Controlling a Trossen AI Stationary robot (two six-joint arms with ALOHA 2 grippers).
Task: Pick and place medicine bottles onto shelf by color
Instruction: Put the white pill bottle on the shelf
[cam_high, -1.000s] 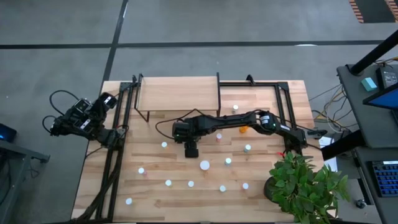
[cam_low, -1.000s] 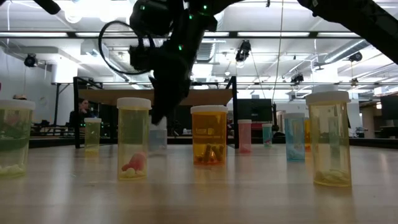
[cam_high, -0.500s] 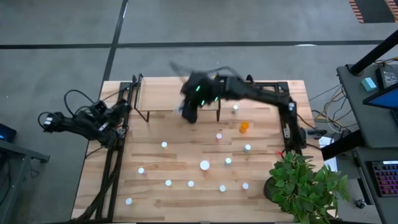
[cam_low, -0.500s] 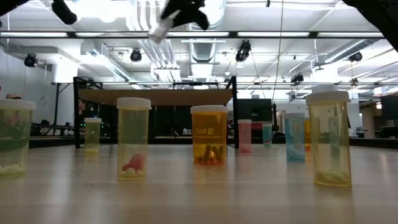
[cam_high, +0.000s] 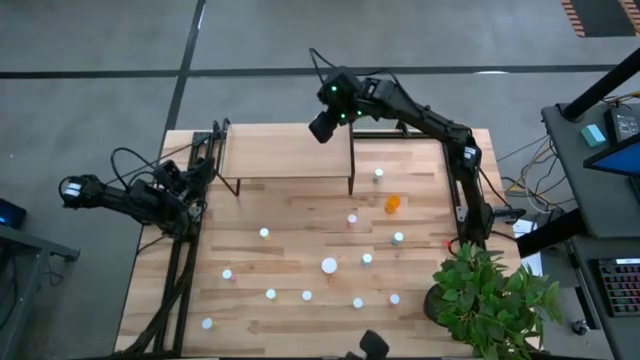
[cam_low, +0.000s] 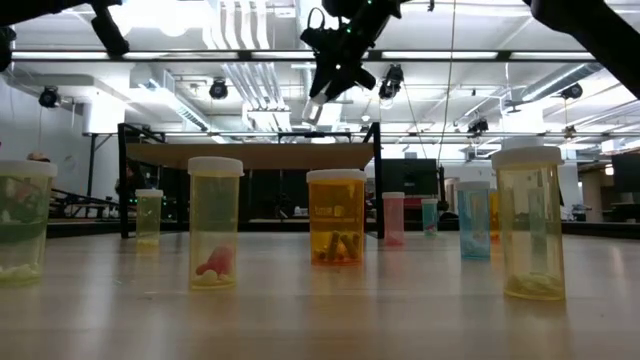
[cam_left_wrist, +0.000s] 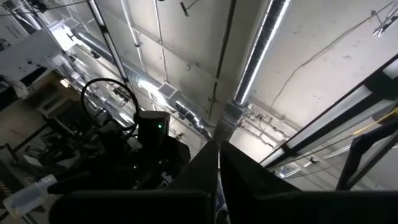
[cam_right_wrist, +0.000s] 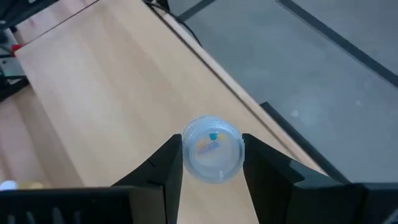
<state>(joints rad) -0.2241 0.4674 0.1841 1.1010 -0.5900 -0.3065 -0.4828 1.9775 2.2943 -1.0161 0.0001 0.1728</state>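
My right gripper (cam_high: 322, 128) is raised over the far right part of the shelf (cam_high: 285, 152), shut on a pale bluish medicine bottle (cam_right_wrist: 212, 149), which shows small in the low view (cam_low: 313, 111). The shelf board lies below the bottle (cam_right_wrist: 124, 93). Several more medicine bottles stand upright on the table, among them an orange one (cam_high: 392, 204), seen close in the low view (cam_low: 336, 216), and a yellow one (cam_low: 215, 222). My left gripper (cam_high: 70, 188) waits shut above the table's left edge, pointing up at the ceiling (cam_left_wrist: 217, 180). My right gripper pinches the bottle's round sides (cam_right_wrist: 184, 152) between its two fingers, one on each side. The fingers slant down from above. One round end of the bottle faces the wrist camera. The bottle is lifted clear, tilted, above the shelf board.
A green potted plant (cam_high: 490, 295) stands at the table's near right corner. Black frame rails (cam_high: 185, 260) run along the left edge and the far right corner. A large yellowish bottle (cam_low: 528, 222) stands close to the low camera.
My right gripper has risen from the middle of the table and swung toward the far edge, carrying the bluish bottle off the table to above the shelf's far right part, and has rolled on the way. My left gripper has moved a little inward at the left edge.
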